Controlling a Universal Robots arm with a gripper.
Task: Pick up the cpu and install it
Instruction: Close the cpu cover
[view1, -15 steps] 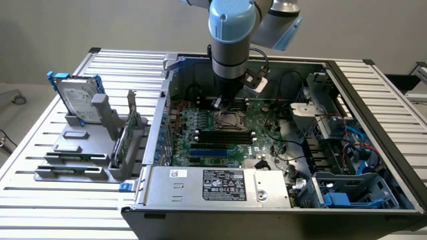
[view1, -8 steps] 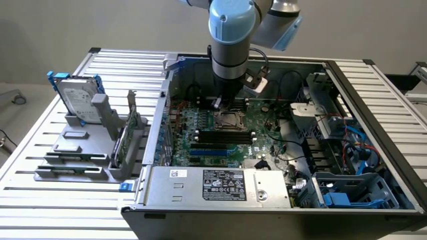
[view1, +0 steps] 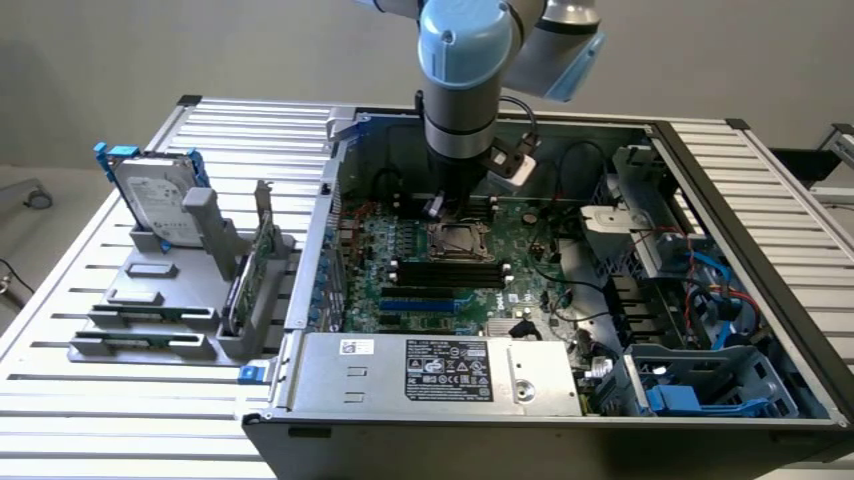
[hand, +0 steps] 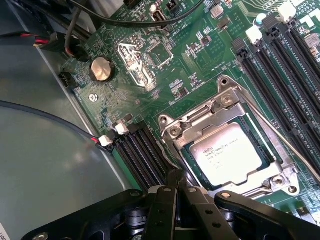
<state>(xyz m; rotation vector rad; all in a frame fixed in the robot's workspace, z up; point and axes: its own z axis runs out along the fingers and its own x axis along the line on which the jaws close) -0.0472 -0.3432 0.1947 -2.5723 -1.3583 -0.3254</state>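
The clenched, empty claw (hand: 176, 176) hovers just beside the cpu (hand: 227, 152), seemingly seated in its socket (hand: 200, 117).

The grey cylindrical robot arm (view1: 465, 100) has glossy light-blue joint caps (view1: 465, 40) and is black lower down. A thin black cable (view1: 533, 120) loops to a small white box (view1: 518, 166). The matte black pincer (hand: 176, 176) has linked bars with silver screws (hand: 225, 195).

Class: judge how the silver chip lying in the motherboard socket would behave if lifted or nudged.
The cpu looks thin, flat and metal-topped, so it is probably stiff and light. Its smooth shiny top likely gives little grip. Lying flat within the socket frame, it should not roll, and the frame would probably block a sideways push.
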